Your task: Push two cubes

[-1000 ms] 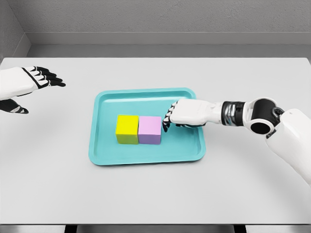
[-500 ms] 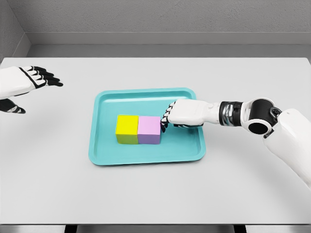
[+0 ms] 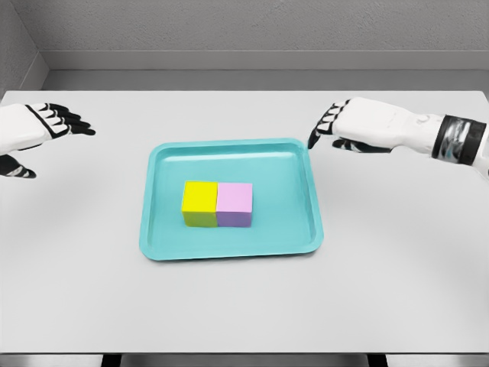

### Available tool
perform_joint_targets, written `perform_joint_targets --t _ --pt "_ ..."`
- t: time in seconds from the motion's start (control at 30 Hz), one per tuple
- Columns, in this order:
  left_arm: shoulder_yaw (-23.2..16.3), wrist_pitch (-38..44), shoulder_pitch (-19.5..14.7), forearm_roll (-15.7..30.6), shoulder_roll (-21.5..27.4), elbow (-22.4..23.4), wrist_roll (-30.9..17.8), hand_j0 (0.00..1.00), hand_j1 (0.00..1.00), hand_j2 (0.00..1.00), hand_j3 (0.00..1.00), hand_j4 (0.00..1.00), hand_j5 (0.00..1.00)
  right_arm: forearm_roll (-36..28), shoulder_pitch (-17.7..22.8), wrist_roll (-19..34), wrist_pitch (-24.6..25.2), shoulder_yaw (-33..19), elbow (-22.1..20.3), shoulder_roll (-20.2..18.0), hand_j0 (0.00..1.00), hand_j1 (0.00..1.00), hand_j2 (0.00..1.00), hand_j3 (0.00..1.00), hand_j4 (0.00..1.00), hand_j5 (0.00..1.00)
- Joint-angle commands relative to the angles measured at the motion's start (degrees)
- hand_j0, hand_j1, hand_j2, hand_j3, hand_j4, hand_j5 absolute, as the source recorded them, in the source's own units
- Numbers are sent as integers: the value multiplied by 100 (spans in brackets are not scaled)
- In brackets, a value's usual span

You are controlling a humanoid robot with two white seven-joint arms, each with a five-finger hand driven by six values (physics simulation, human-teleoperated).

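Observation:
A yellow cube (image 3: 199, 202) and a pink cube (image 3: 234, 203) sit side by side, touching, in the middle of a teal tray (image 3: 298, 172). My right hand (image 3: 330, 126) hovers beyond the tray's far right corner, fingers relaxed and holding nothing, well clear of the pink cube. At the picture's left edge my left hand (image 3: 57, 122) is raised over the table, fingers spread, far from the tray.
The tray rests on a white table (image 3: 244, 306) whose front edge runs along the bottom of the view. A grey wall stands behind the table's far edge.
My right hand has pulled away from the pink cube, up and to the right, out of the tray. The cubes ended slightly further left, still touching. The left hand drifted slightly left.

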Motion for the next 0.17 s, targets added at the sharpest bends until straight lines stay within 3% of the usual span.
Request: perform_joint_targets --t 0.0,0.03,0.13 --pt "22 12 0 33 17 8 3 100 100 100 100 100 100 -416 18 -10 16 -471 194 -505 94 94 94 94 94 94" --pt "13 12 9 33 8 8 3 100 100 100 100 100 100 -416 70 -10 16 -471 282 -558 98 98 98 98 98 98" --pt "22 12 0 33 17 17 3 100 100 100 100 100 100 -407 325 -1 16 -471 344 -646 99 99 99 99 99 99"
